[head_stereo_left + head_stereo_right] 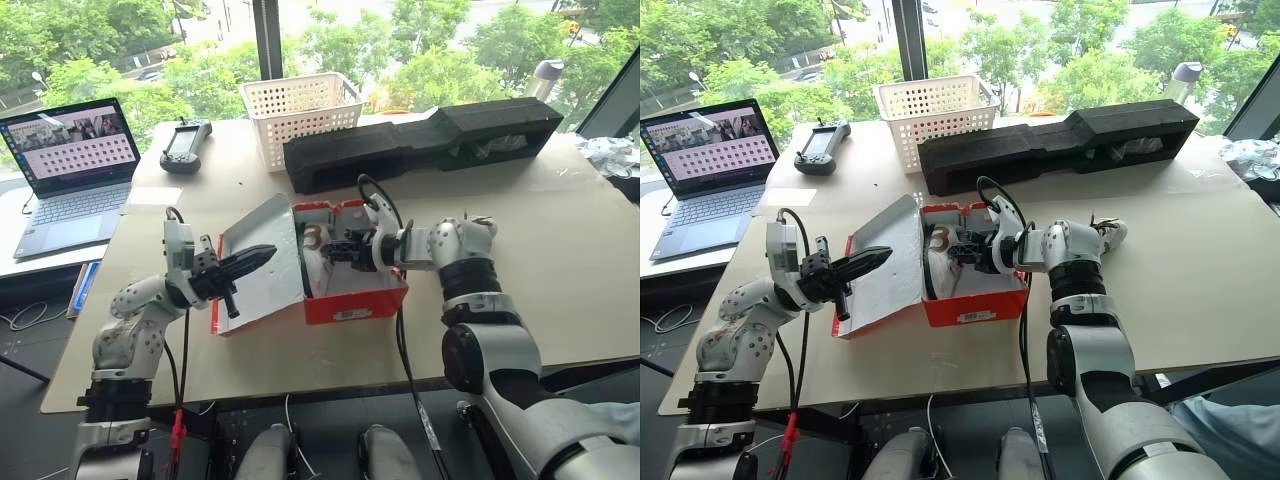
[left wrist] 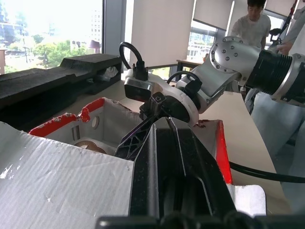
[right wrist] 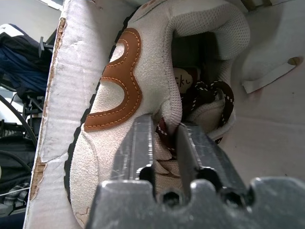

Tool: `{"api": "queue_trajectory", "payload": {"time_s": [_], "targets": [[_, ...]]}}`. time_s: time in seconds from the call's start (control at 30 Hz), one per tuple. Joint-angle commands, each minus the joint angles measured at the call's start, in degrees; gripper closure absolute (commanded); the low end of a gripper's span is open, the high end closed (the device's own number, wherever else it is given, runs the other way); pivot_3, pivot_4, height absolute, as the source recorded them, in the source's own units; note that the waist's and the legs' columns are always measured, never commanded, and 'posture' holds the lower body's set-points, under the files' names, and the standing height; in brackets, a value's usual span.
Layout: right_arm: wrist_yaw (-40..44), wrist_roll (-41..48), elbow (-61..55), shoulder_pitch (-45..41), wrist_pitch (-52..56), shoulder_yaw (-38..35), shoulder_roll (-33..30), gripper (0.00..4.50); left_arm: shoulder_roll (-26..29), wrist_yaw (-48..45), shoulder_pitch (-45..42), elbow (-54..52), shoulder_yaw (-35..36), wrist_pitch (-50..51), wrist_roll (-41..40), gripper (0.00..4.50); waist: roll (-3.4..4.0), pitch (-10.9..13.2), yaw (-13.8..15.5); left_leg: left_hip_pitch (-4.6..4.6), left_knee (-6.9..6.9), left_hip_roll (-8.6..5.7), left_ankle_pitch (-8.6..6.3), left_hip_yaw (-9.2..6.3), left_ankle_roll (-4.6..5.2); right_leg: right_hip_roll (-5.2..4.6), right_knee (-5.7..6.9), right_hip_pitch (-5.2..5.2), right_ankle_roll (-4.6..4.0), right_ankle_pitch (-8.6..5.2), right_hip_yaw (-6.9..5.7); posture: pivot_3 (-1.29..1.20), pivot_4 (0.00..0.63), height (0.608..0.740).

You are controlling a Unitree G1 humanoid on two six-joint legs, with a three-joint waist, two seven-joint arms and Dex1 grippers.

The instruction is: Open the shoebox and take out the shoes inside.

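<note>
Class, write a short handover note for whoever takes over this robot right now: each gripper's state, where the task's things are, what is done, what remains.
Left gripper: shut, its fingers held above the white inside of the open lid.
Right gripper: shut on the collar of a white sneaker with a brown side patch, inside the red cardboard shoebox on the table.
Done: box opened, first shoe out on the table, second shoe gripped.
Left: lift this shoe out.

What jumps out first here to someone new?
The open red shoebox at mid-table: the left gripper, shut, hovers over its raised lid. Inside, the right gripper is shut on the collar of a white shoe. Behind the box sit a white basket and black foam.
</note>
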Motion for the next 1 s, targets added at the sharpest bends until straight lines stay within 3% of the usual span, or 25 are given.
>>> {"api": "queue_trajectory", "payload": {"time_s": [0.03, 0.5, 0.83, 1.0], "targets": [[-0.32, 2.40, -7.33, -1.63, 0.59, -1.87, -2.09, 4.44, 1.10, -0.17, -1.11, -0.81, 0.15, -0.67, 0.26, 4.50, 0.00, 0.00, 0.11, -0.02, 0.00, -0.01, 0.00, 0.00, 0.00, -0.01, 0.00, -0.01, 0.00, 0.00, 0.00, 0.00, 0.150, 0.731], [-2.51, 7.56, -29.96, -0.97, 10.39, -2.62, -6.45, 4.44, 2.23, -0.26, -0.71, -1.26, 0.28, -0.14, 0.14, 4.50, 0.01, 0.01, 0.45, -0.11, -0.05, 0.00, -0.01, -0.02, 0.00, -0.07, -0.05, -0.08, 0.00, 0.00, -0.02, 0.00, 0.150, 0.731], [-4.43, 7.92, -30.36, -0.09, 9.37, -3.93, -6.57, 4.44, 2.25, -0.49, -1.21, -0.82, -0.14, -0.13, 0.33, 4.50, 0.01, 0.01, 0.96, -0.11, -0.06, -0.01, 0.00, -0.02, 0.00, -0.09, -0.06, -0.08, 0.00, 0.00, -0.04, 0.00, 0.150, 0.731], [-6.18, 9.50, -27.89, 0.74, 9.85, -9.22, -5.65, 4.44, 2.37, -0.53, -1.17, -0.77, -0.25, -0.19, 0.49, 4.50, 0.01, 0.01, 1.32, -0.11, -0.06, 0.00, 0.00, -0.02, 0.00, -0.09, -0.06, -0.08, 0.00, 0.00, -0.04, 0.00, 0.150, 0.731]]}}
